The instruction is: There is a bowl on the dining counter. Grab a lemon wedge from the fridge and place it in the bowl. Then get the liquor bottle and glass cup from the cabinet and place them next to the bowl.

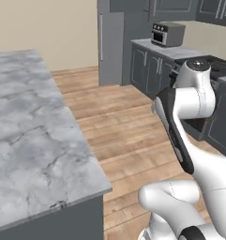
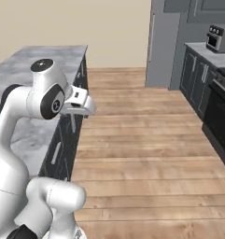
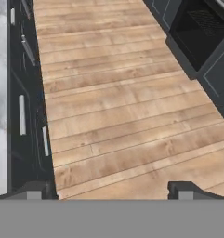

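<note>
The dining counter (image 1: 34,140), a long island with a grey marbled top, fills the left of the left base view and stands at the left of the right base view (image 2: 62,58). The tall grey fridge (image 1: 110,44) stands shut at the far end of the room (image 2: 163,44). My gripper (image 3: 108,191) hangs open over the wooden floor beside the island's dark base, with nothing between its fingertips (image 3: 34,191). Dark wall cabinets (image 1: 173,8) run along the top right, doors closed. The bowl, lemon wedge, liquor bottle and glass cup are out of view.
A toaster oven (image 1: 167,33) sits on the short wall counter right of the fridge. A dark stove and oven (image 2: 221,116) line the right side. The wooden floor (image 2: 142,140) forms a wide aisle between the island and these units.
</note>
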{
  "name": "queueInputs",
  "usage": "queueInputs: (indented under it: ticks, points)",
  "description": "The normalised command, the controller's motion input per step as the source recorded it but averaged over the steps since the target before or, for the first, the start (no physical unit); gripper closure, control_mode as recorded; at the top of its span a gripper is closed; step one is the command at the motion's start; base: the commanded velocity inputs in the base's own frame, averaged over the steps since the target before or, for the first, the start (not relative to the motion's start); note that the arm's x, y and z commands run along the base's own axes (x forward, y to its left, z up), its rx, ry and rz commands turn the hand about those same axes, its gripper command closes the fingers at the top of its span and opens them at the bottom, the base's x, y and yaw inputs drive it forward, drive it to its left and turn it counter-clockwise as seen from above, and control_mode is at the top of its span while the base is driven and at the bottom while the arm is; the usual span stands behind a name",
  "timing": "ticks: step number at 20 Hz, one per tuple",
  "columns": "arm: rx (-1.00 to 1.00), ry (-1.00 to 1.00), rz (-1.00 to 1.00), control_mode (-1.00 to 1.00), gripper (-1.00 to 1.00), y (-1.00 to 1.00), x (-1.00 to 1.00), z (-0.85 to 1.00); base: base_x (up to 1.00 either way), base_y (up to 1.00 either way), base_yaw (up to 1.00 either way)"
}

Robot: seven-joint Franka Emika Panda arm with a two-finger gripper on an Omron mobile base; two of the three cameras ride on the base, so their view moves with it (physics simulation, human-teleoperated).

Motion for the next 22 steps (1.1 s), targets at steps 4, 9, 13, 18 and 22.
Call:
queueInputs:
  ticks: [4,9,13,18,22]
  points:
    - [0.0,0.0,0.0,1.0,-1.0,0.0,0.0,0.0,0.45,-1.0,0.18]
    - [0.0,0.0,0.0,1.0,-1.0,0.0,0.0,0.0,0.77,-1.0,0.23]
    - [0.0,0.0,0.0,1.0,-1.0,0.0,0.0,0.0,1.0,-0.71,0.21]
    - [0.0,0.0,0.0,1.0,-1.0,0.0,0.0,0.0,1.0,-0.33,0.1]
    - [0.0,0.0,0.0,1.0,-1.0,0.0,0.0,0.0,1.0,-0.15,0.03]
